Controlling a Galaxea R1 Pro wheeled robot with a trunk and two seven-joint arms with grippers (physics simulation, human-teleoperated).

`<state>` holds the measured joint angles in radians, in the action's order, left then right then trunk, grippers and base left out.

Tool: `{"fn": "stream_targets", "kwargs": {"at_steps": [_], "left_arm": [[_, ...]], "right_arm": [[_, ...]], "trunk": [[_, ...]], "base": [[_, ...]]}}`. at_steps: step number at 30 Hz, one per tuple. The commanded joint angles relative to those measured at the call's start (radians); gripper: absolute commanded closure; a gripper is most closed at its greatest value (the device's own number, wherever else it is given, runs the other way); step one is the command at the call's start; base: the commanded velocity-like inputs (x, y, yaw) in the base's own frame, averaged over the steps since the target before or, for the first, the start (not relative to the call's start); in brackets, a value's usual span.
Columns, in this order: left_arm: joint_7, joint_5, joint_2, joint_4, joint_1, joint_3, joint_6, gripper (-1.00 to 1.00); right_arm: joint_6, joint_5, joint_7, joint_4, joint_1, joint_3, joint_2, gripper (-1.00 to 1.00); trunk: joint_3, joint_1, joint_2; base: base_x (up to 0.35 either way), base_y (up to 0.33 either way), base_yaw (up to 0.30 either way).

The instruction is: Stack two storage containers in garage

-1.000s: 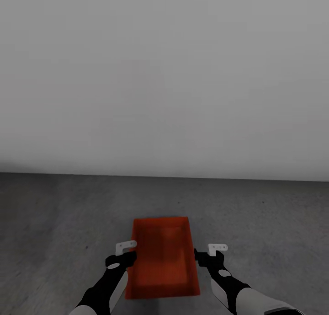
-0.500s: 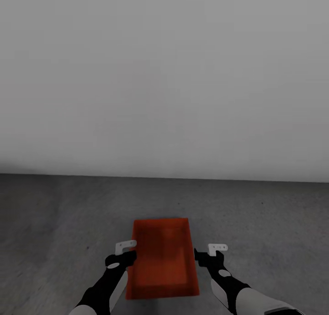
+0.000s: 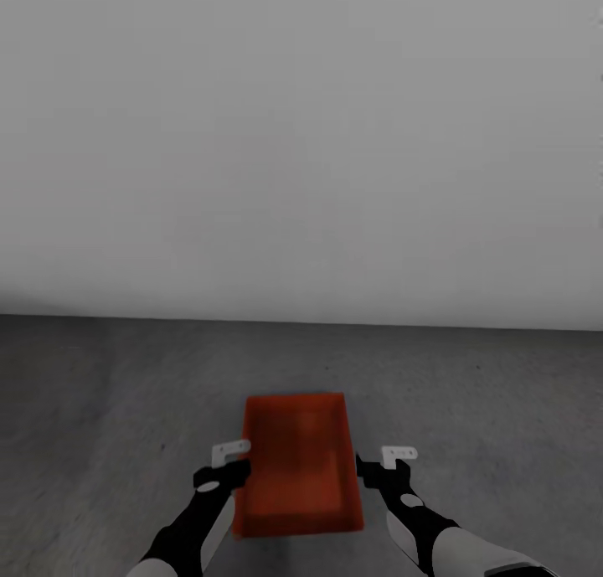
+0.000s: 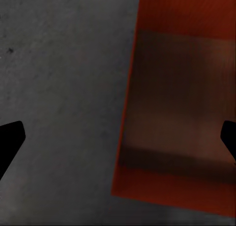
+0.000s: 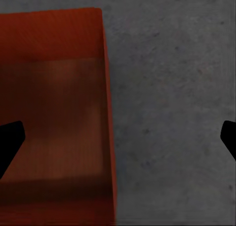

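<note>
One orange-red ribbed storage container (image 3: 297, 464) sits on the dark grey concrete garage floor (image 3: 100, 409), its open top facing up. My left gripper (image 3: 224, 475) hangs open over its left long rim, and the left wrist view shows that container (image 4: 182, 113) wall between the wide-spread left gripper (image 4: 118, 142) fingers. My right gripper (image 3: 378, 473) hangs open just off the right long rim, and in the right wrist view the container (image 5: 54, 103) edge lies under the right gripper (image 5: 118, 140). Neither holds anything. The second container is out of view.
A plain pale grey wall (image 3: 301, 141) rises a short way beyond the container and meets the floor in a straight line. Bare speckled concrete (image 5: 172, 88) spreads to both sides of the bin.
The whole head view has shifted slightly, and the container's near edge now sits a little higher in the picture. Both grippers stay open in the same pose.
</note>
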<state>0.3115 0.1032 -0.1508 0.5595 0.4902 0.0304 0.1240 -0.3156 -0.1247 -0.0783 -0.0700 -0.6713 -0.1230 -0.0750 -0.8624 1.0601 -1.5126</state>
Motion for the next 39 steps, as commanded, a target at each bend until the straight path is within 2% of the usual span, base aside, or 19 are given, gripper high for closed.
{"fn": "stream_targets", "kwargs": {"at_steps": [1, 14, 39], "left_arm": [[0.006, 0.01, 0.0, 0.002, 0.0, 0.003, 0.005, -1.0], [0.006, 0.01, 0.0, 0.001, 0.0, 0.004, 0.008, -1.0], [0.006, 0.01, 0.001, -0.001, -0.001, 0.005, 0.008, -1.0]], "right_arm": [[-0.003, -0.01, -0.003, 0.001, -0.001, -0.009, 0.0, -1.0], [-0.003, -0.01, -0.003, 0.001, -0.001, -0.009, 0.0, -1.0], [-0.003, -0.01, -0.003, 0.001, -0.001, -0.009, 0.0, -1.0]], "trunk": [[-0.001, -0.001, 0.0], [-0.001, -0.001, 0.0], [-0.001, -0.001, 0.0]], "base": [[-0.281, 0.0, 0.0], [-0.324, 0.012, 0.0], [-0.339, 0.081, 0.0]]}}
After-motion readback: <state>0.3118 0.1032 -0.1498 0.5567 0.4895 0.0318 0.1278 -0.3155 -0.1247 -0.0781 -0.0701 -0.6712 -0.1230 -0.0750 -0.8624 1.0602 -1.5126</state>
